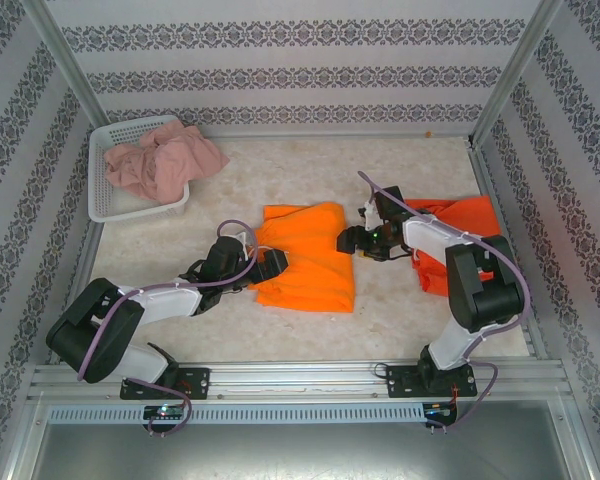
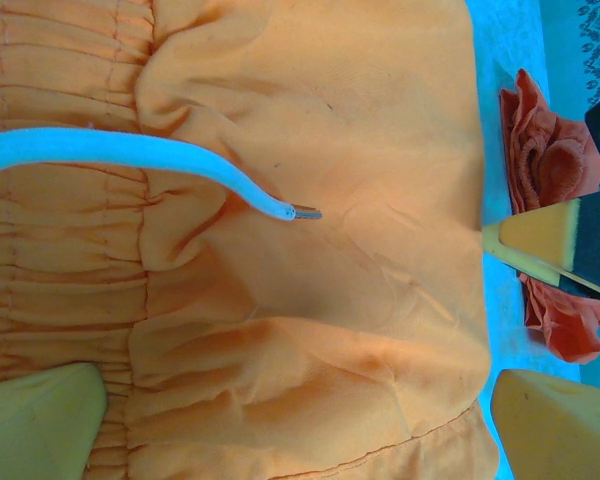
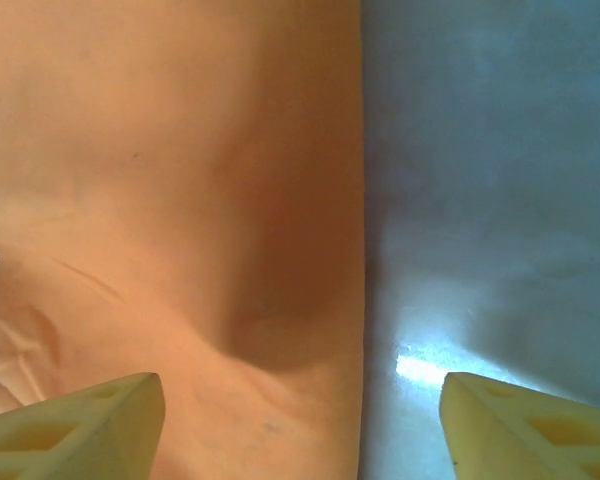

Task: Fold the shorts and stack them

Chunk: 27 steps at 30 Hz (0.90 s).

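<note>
Far left, pink shorts [image 1: 165, 160] crumpled in basket [image 1: 110, 205], outline lost. Mid-table, yellow-orange shorts [image 1: 310, 255] lying flat, waistband gathered; left gripper [image 1: 272, 264] spread wide at waistband side, right gripper [image 1: 350, 241] parted astride opposite edge. Red-orange shorts [image 1: 470, 225] half hidden under right arm.

The surface [image 1: 310, 165] is pale and marbled, and three things rest directly on it. In its middle lie the yellow-orange shorts [image 1: 305, 255], spread quite flat. Well apart to the right, the red-orange shorts [image 1: 475, 215] lie crumpled near the right edge, with bare surface between the two. In the far left corner stands a white mesh basket [image 1: 102, 185], where the pink shorts [image 1: 160, 160] are heaped, one part of them hanging over its right rim.
</note>
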Each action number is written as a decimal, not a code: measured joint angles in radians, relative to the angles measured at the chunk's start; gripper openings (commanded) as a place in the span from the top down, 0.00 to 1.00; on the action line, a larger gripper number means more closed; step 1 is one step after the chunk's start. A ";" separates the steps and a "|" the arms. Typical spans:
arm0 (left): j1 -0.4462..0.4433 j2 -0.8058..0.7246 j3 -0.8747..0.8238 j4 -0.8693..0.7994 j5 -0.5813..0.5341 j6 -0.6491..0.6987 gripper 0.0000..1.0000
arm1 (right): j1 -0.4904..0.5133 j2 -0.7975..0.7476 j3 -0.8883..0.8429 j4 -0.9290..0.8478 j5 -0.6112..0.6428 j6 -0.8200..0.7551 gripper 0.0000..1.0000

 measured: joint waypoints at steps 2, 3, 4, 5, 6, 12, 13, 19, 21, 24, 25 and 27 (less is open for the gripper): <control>0.000 0.000 0.000 0.000 0.000 0.000 0.00 | 0.010 0.018 0.010 0.005 0.000 0.001 0.35; 0.000 0.001 0.000 0.001 0.000 0.000 0.00 | 0.015 0.026 0.015 0.009 0.000 0.001 0.37; 0.000 0.003 0.000 0.002 0.000 0.000 0.00 | 0.022 0.034 0.019 0.013 0.000 0.002 0.38; 0.000 0.005 0.000 0.003 0.000 0.000 0.00 | 0.028 0.042 0.023 0.015 0.000 0.003 0.39; 0.000 0.006 0.000 0.005 0.000 0.000 0.00 | 0.031 0.047 0.026 0.018 0.000 0.003 0.40; 0.000 0.010 -0.003 0.015 0.000 0.000 0.00 | 0.046 0.079 0.040 0.031 0.001 0.010 0.44; 0.000 0.010 -0.005 0.017 0.000 0.000 0.00 | 0.046 0.084 0.041 0.034 0.001 0.010 0.44; 0.000 0.010 -0.006 0.020 0.000 0.000 0.00 | 0.046 0.100 0.042 0.034 0.008 0.018 0.44; 0.000 0.010 -0.006 0.020 0.000 0.000 0.00 | 0.046 0.100 0.043 0.033 0.009 0.019 0.45; 0.000 0.010 -0.007 0.022 0.000 0.000 0.00 | 0.046 0.100 0.043 0.033 0.009 0.023 0.48; 0.000 0.010 -0.007 0.023 0.000 0.000 0.00 | 0.046 0.101 0.043 0.033 0.009 0.025 0.49; 0.000 0.010 -0.007 0.024 0.000 0.000 0.00 | 0.046 0.105 0.043 0.034 0.010 0.031 0.54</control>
